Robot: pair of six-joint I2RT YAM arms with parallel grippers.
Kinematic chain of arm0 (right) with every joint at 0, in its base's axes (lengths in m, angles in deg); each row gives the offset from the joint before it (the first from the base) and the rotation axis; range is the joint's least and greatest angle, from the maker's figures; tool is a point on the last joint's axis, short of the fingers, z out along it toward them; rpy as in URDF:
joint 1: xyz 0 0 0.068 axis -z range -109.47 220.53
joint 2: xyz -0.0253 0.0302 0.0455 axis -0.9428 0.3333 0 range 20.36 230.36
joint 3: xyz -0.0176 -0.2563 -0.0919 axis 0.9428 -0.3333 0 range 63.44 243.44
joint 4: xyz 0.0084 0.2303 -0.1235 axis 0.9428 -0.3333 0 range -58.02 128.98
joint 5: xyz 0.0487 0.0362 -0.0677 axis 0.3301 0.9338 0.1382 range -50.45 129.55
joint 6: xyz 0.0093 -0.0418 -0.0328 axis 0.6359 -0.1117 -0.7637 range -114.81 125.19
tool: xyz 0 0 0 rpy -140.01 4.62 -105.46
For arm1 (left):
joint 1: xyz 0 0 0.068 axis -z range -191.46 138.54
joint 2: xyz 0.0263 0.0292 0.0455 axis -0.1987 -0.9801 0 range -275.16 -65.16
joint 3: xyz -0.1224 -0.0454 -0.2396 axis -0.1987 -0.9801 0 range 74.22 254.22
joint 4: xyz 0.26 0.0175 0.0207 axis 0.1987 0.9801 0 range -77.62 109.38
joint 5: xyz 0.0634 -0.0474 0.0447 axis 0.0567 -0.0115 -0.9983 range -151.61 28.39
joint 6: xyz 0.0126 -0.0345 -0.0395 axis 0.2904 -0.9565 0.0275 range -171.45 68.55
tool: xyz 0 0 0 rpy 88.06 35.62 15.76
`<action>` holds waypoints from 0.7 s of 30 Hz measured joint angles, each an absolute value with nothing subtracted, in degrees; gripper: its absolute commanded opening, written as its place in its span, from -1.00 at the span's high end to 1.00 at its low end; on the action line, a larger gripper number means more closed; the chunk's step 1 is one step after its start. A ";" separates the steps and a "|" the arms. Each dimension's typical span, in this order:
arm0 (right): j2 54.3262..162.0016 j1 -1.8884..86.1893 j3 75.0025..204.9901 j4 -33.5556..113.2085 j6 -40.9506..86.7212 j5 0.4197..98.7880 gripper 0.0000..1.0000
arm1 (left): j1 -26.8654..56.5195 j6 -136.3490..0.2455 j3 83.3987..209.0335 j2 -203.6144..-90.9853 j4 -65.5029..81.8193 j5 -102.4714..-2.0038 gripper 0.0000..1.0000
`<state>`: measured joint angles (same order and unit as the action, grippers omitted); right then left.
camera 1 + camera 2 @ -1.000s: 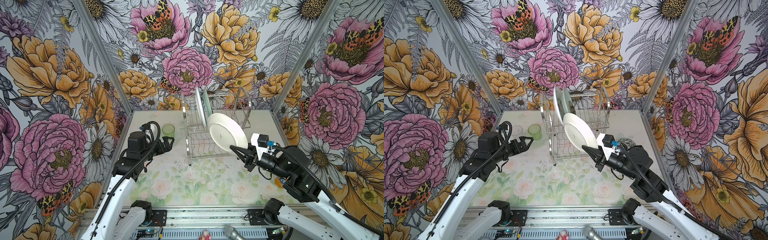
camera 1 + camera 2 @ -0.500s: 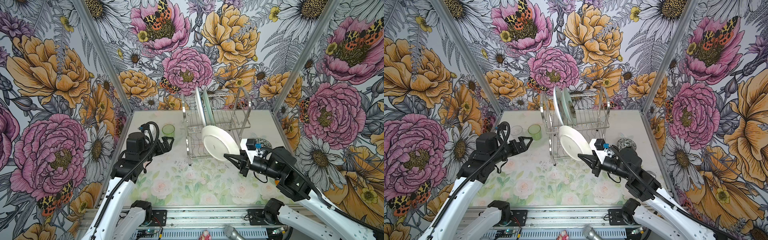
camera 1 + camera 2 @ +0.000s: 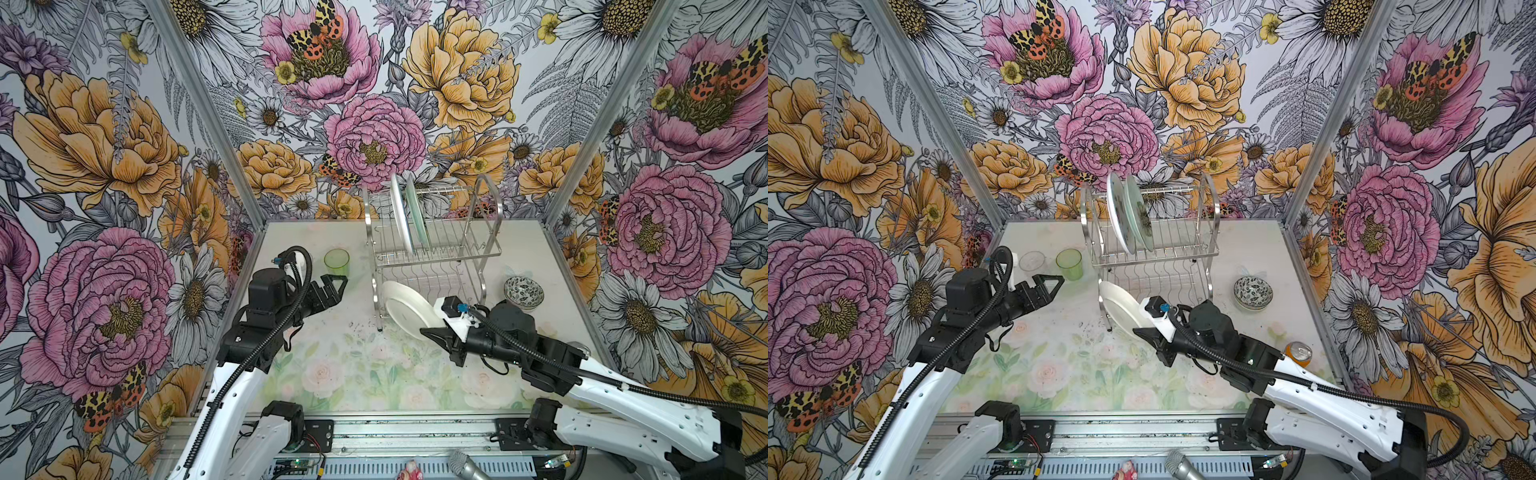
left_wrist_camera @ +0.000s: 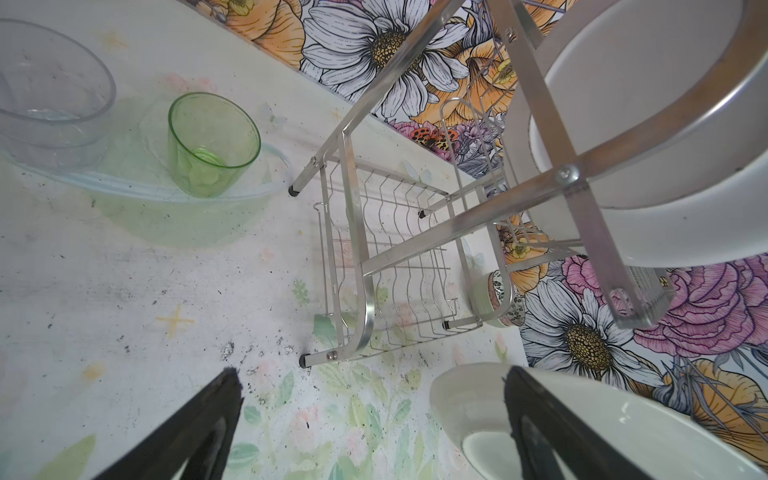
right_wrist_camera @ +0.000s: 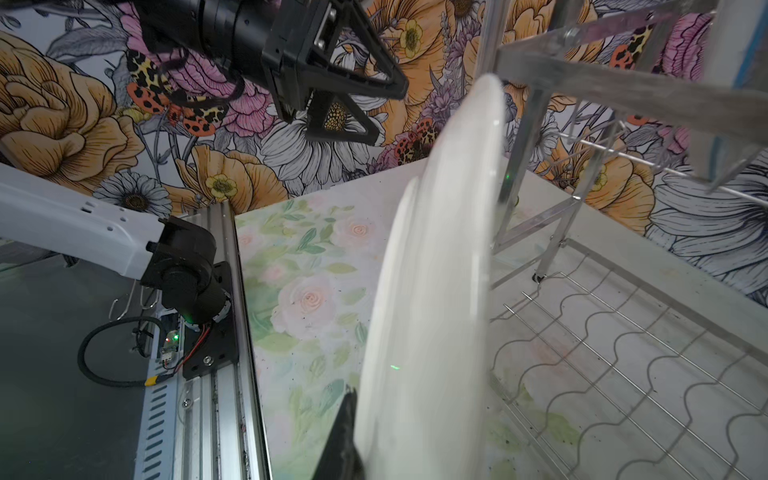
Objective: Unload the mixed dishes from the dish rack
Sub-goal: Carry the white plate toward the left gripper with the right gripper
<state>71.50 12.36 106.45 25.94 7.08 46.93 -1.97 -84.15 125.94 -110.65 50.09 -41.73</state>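
The table has open room front and centre, a fair landing spot. The rack stands at the back, with two plates upright in its top slots, not yet unloaded. The right gripper is clamped on the rim of a plate. It holds it tilted and high, just in front of the rack, so any swing should go forward. Bowls are stacked at right. The green tumbler and clear tumbler stand left, leaving the middle free. The left gripper hangs spread wide, empty.

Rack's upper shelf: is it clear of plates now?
No, a white plate and a pale aqua plate stand on edge in the upper shelf of the dish rack.
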 measured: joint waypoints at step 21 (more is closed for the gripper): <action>83.89 -0.03 112.28 25.06 -5.54 21.53 1.00 | 0.05 -103.32 127.62 -111.94 56.32 -29.12 -0.97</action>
<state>83.89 -0.03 112.28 25.06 -5.54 21.53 0.05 -103.32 127.62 -111.94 56.32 -29.12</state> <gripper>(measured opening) 0.143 0.987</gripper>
